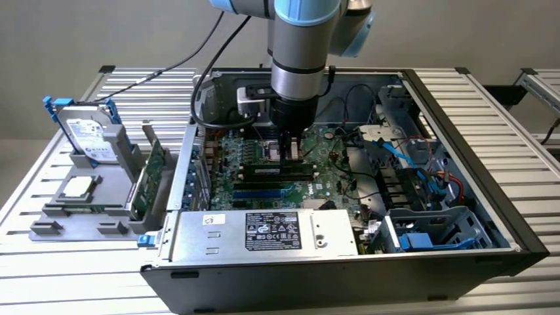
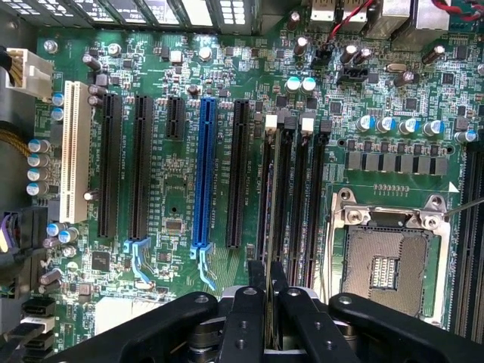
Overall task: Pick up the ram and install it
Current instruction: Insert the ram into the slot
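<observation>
Exterior view. Arm reaches straight down into the open computer case [image 1: 455, 125]. The case lies on its side on the slatted table [image 1: 499, 98], so the motherboard [image 1: 254, 174] faces up and suits a vertical approach. Gripper [image 1: 294, 152] sits low over the board, right at the bank of dark memory slots [image 1: 278, 172]. On the exterior view's left, well apart from the case, a grey fixture [image 1: 79, 213] stands parts on edge, probably so they can be pinched from above: hard drive [image 1: 83, 134] with blue brackets, and a green expansion card [image 1: 154, 172].

Wrist view. Fingers [image 2: 255, 274] are closed narrow on the ram [image 2: 270, 219], seen edge-on as a thin pale strip running away from the tips. The pinch is across its flat faces, which would keep the stick upright with its contact edge down. The strip lies in line with the memory slot nearest the black expansion slot [image 2: 239, 174]. That slot is one of four parallel slots between the expansion slot and the CPU socket [image 2: 386, 265]. Alignment looks close. Cannot tell whether the ram hovers, touches or sits partly in the slot.
</observation>
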Robot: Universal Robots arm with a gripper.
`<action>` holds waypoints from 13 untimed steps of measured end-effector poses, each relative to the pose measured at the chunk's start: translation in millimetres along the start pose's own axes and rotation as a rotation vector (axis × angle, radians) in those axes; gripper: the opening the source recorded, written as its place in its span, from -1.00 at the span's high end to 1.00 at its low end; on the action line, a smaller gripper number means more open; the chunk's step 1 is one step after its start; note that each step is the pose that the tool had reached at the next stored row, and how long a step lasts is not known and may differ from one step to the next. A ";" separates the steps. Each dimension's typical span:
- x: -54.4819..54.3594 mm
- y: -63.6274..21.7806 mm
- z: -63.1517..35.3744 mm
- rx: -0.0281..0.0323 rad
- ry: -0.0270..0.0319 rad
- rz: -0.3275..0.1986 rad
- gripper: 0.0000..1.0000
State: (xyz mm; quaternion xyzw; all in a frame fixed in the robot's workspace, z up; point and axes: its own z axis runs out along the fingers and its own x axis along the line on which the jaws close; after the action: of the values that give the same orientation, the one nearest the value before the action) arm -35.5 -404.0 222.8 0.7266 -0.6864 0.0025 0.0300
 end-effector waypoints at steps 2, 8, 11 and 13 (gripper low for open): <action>0.1 0.0 -0.1 -0.0002 0.0003 0.000 0.73; 0.9 0.1 -0.1 -0.0002 0.0003 0.000 0.73; 1.4 0.1 0.1 -0.0002 0.0003 0.000 0.73; 1.4 0.1 0.5 -0.0002 0.0002 0.000 0.73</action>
State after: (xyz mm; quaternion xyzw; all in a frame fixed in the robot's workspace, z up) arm -35.5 -405.5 222.3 0.7266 -0.6864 0.0025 0.0302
